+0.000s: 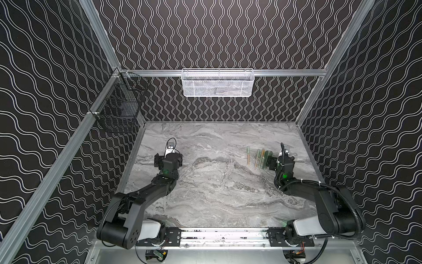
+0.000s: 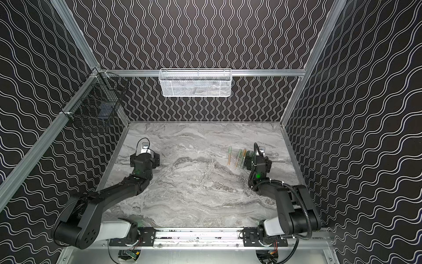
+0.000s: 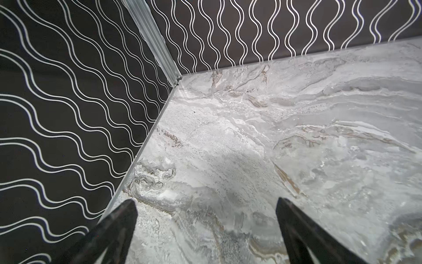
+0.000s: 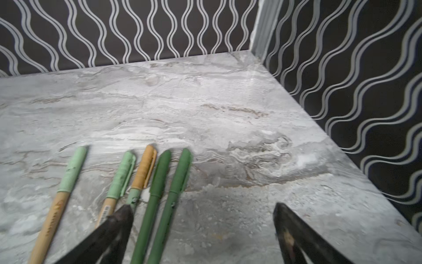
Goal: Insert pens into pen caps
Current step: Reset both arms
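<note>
Several pens lie side by side on the right of the marble table (image 1: 205, 187), seen in both top views (image 1: 260, 158) (image 2: 239, 157). In the right wrist view each pen has a cap fitted on its far end. Two tan pens have pale green caps (image 4: 73, 169) (image 4: 121, 176), a pale green pen has a tan-orange cap (image 4: 143, 169), and two dark green pens (image 4: 157, 210) have dark green caps. My right gripper (image 4: 203, 206) hangs open over them, with the dark green pens just inside one finger. My left gripper (image 3: 206, 201) stands open over bare marble on the left.
A white mesh basket (image 1: 218, 82) hangs on the back wall. A black wire basket (image 1: 121, 107) hangs in the back left corner. Patterned walls close in the table on three sides, and the left gripper is near the left wall (image 3: 68, 114).
</note>
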Robot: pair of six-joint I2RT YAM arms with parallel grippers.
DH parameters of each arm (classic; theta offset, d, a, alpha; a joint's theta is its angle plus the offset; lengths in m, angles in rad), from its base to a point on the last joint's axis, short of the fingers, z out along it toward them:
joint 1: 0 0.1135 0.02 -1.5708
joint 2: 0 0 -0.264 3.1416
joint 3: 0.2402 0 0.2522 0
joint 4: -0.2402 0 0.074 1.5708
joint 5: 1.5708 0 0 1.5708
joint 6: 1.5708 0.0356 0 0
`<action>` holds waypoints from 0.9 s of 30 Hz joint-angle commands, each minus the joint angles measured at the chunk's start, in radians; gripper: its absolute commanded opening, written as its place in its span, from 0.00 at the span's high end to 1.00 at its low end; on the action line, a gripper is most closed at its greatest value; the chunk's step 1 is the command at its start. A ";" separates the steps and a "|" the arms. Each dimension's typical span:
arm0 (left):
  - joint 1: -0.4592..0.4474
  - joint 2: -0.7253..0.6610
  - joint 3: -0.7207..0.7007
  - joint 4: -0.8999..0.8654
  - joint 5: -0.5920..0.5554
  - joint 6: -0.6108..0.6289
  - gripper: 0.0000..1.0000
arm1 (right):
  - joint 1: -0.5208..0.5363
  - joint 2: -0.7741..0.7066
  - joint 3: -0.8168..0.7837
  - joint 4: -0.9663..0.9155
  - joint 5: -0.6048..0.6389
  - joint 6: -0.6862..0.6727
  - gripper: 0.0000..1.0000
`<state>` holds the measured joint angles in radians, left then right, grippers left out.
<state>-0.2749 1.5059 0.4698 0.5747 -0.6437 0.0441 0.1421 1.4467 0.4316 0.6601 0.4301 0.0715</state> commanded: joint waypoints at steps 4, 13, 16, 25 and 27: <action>-0.002 0.054 -0.045 0.301 0.012 0.067 0.02 | 0.002 0.026 0.008 0.108 0.051 -0.065 0.03; 0.016 0.119 -0.064 0.398 0.084 0.083 0.01 | -0.041 0.053 -0.081 0.332 0.024 -0.080 0.01; 0.024 0.119 -0.064 0.398 0.096 0.078 0.01 | -0.042 0.079 -0.101 0.427 0.027 -0.110 0.00; 0.027 0.115 -0.157 0.573 0.131 0.090 0.01 | -0.190 0.093 -0.157 0.506 -0.295 -0.044 0.00; 0.026 0.119 -0.193 0.644 0.133 0.085 0.01 | -0.189 0.095 -0.170 0.521 -0.302 -0.047 0.00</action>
<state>-0.2481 1.6211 0.3031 1.0683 -0.5346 0.1326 -0.0414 1.5364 0.2749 1.0603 0.2317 0.0235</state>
